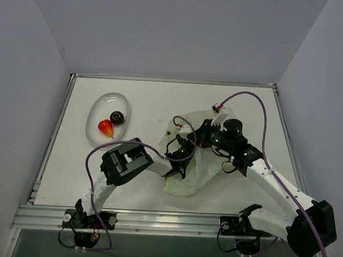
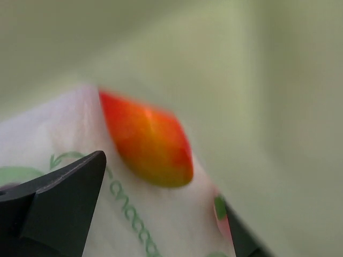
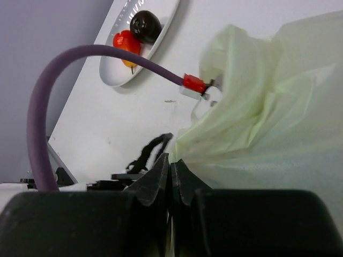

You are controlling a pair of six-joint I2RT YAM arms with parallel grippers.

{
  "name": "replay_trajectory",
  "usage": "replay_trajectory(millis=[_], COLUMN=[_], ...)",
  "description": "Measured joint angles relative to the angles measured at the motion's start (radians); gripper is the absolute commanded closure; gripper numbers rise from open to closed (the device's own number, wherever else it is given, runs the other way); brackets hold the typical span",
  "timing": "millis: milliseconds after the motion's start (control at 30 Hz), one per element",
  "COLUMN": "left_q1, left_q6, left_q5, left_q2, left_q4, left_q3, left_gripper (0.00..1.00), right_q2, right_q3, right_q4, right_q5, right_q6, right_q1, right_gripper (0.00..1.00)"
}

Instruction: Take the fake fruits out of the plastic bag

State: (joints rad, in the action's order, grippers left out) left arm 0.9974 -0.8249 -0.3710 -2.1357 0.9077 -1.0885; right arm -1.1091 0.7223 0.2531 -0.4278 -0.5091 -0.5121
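From above, a pale green plastic bag (image 1: pixel 201 171) lies crumpled on the white table (image 1: pixel 150 98), right of centre. The left arm (image 1: pixel 125 163) reaches into the bag from the left, its fingers hidden by the film. The right arm (image 1: pixel 273 181) comes in from the right to the bag's upper edge. Well apart from the bag, near the far left corner, a white oval dish (image 1: pixel 95 111) holds a red-orange fruit (image 1: pixel 105 127) and a dark round piece (image 1: pixel 117 118), the two touching.

The left wrist camera looks inside the bag. The left gripper (image 2: pixel 166 184) has its fingers (image 2: pixel 59 203) set wide apart with nothing between them. Just beyond the tips an orange-red fake fruit (image 2: pixel 150 142) rests on white film printed with green lettering – blurred, not gripped. A small red patch by the right-hand finger is too blurred to name.

The right wrist camera shows the right gripper (image 3: pixel 170 174) with its fingers pressed together, clamped on a fold of the bag, which rises tent-like to the right. A purple cable (image 3: pixel 80 53) arches across the view – behind it sits the dish with both pieces
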Motion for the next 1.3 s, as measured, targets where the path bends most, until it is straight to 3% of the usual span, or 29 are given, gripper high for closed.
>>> replay_trajectory(millis=[100,200,233,267,367,500,800,1000,1300], left_q1=[-0.003,-0.011,-0.015,-0.018,-0.029,-0.038,-0.034,-0.015,-0.012], left_q6=[-0.006,-0.025,-0.03,-0.036,-0.044,-0.046,0.023,0.051,0.055], left_q5=[-0.028,-0.051,-0.058,-0.063,-0.081,-0.087,-0.05,0.048,0.124], left_q2=[-0.08,-0.146,-0.163,-0.178,-0.201,-0.181,0.126,0.31,0.601], left_q4=[-0.036,-0.062,-0.073,-0.082,-0.095,-0.058,0.05,0.116,0.096], left_q3=[-0.101,-0.215,-0.245,-0.27,-0.307,-0.256,0.178,0.335,0.543], left_gripper=[0.18,0.31,0.38,0.55,0.79,0.93,0.98,0.97,0.98], right_q2=[0.0,0.006,0.008,0.01,0.013,0.017,0.011,-0.032,-0.086], right_q3=[0.006,0.011,0.011,0.012,0.012,0.012,0.012,0.019,0.026], right_q4=[0.029,0.051,0.058,0.063,0.069,0.066,0.056,0.056,0.057], right_q5=[0.023,0.042,0.048,0.054,0.066,0.076,0.076,0.084,0.087], right_q6=[-0.023,-0.04,-0.043,-0.045,-0.047,-0.042,-0.014,0.011,0.038], right_q1=[0.0,0.0,0.0,0.0,0.0,-0.003,0.041,0.127,0.134], right_gripper=[1.0,1.0,1.0,1.0,1.0,1.0,1.0,1.0,1.0])
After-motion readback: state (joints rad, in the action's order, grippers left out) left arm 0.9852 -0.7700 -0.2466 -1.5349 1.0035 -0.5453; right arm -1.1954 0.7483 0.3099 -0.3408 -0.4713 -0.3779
